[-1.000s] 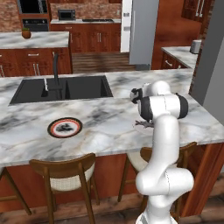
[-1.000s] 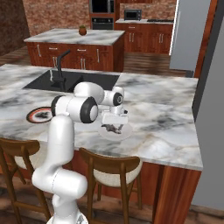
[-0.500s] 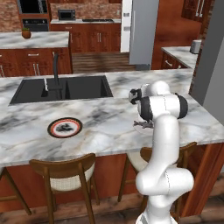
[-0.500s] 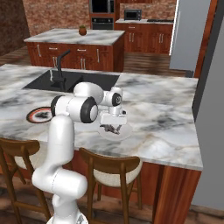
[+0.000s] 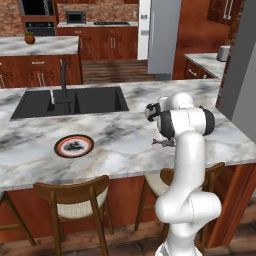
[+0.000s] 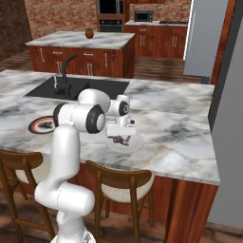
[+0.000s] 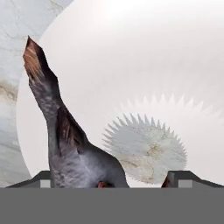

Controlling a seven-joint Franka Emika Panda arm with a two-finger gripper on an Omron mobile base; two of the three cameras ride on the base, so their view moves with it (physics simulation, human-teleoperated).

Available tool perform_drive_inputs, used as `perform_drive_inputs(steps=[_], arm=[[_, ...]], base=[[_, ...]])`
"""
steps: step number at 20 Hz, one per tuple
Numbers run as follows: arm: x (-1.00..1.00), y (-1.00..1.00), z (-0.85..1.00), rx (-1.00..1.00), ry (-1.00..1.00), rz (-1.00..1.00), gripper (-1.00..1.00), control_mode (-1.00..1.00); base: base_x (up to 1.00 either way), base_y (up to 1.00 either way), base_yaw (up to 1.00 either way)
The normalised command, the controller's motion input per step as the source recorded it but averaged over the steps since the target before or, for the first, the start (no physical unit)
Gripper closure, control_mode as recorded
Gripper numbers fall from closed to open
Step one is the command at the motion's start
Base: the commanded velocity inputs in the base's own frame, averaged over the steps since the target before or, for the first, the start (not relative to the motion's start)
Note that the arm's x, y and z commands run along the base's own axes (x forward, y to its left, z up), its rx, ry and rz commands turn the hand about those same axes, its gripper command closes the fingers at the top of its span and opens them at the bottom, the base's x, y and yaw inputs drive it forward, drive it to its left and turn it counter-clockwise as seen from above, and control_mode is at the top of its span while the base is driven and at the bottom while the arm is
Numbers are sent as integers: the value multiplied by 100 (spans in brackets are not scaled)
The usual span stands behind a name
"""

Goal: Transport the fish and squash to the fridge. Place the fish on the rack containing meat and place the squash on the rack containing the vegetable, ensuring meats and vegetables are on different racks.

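The fish (image 7: 70, 144), a dark grey-brown piece with a reddish tail tip, lies on a round white plate (image 7: 144, 65) on the marble counter. My gripper (image 7: 109, 179) is open and straddles it from above; the fish sits closer to the left finger than to the right one. From the base, the gripper (image 6: 119, 137) hangs just over the fish (image 6: 118, 140) and the plate (image 6: 135, 144); in the left base view the fish (image 5: 163, 144) shows beside my arm. A tall grey fridge (image 5: 165, 35) stands at the back. The squash is out of view.
A red-rimmed dark plate (image 5: 73, 145) with something dark on it lies on the counter to the left. A black sink (image 5: 70, 102) with a faucet is behind it. A tall grey panel (image 5: 242, 65) rises at the right edge. Stools (image 6: 121, 182) line the counter's front.
The gripper has sunk a little toward the fish and the plate. The fish has shifted a little. Nothing else has moved.
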Motion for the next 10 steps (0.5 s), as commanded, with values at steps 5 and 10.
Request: perform_drive_inputs(steps=[5,10], arm=[[-55,12,-23,0,0,0,100,-100],[-85,0,7,1,0,-8,100,-100]], base=[[0,0,0],[0,0,0]])
